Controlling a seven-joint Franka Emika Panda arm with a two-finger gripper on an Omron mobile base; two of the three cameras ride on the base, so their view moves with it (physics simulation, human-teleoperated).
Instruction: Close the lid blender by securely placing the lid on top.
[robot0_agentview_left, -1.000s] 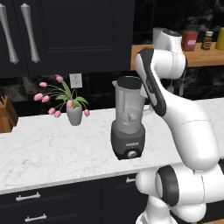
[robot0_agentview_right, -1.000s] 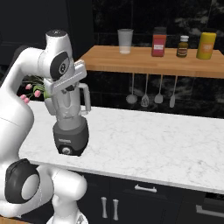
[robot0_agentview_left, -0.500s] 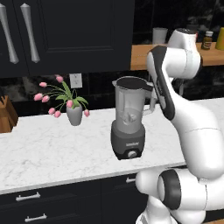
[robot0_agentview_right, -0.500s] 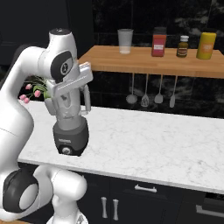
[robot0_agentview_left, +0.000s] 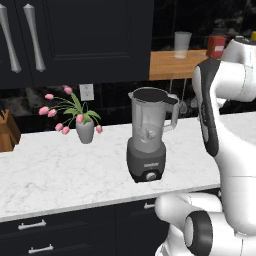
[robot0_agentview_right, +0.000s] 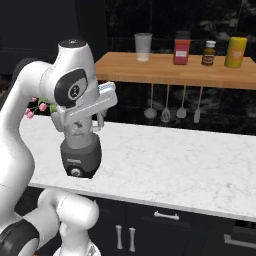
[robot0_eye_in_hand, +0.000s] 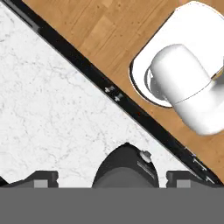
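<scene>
I see the blender (robot0_agentview_left: 148, 140) upright on the marble table (robot0_agentview_left: 60, 170), the lid (robot0_agentview_left: 151, 95) seated on its jar. My hand (robot0_eye_in_hand: 113, 179) looks down from above it, fingers spread wide, holding nothing.

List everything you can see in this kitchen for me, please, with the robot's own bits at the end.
Tall blender with dark grey base and clear tinted jar: one, on the white marble counter, near its front edge.
Flat round black lid: one, sitting on the jar's mouth.
Pink tulips in a small grey vase: one, on the counter left of the blender.
Wooden wall shelf: one, brown, above the counter.
Frosted glass cup: one, on the shelf.
Red container, small dark jar, yellow container: one each, on the shelf.
Hanging utensils: four, grey, under the shelf.
Wall socket: one, white, behind the flowers.
Robot arm: one, white with dark joints.
Hand: one, dark fingertips spread apart above the blender.
</scene>
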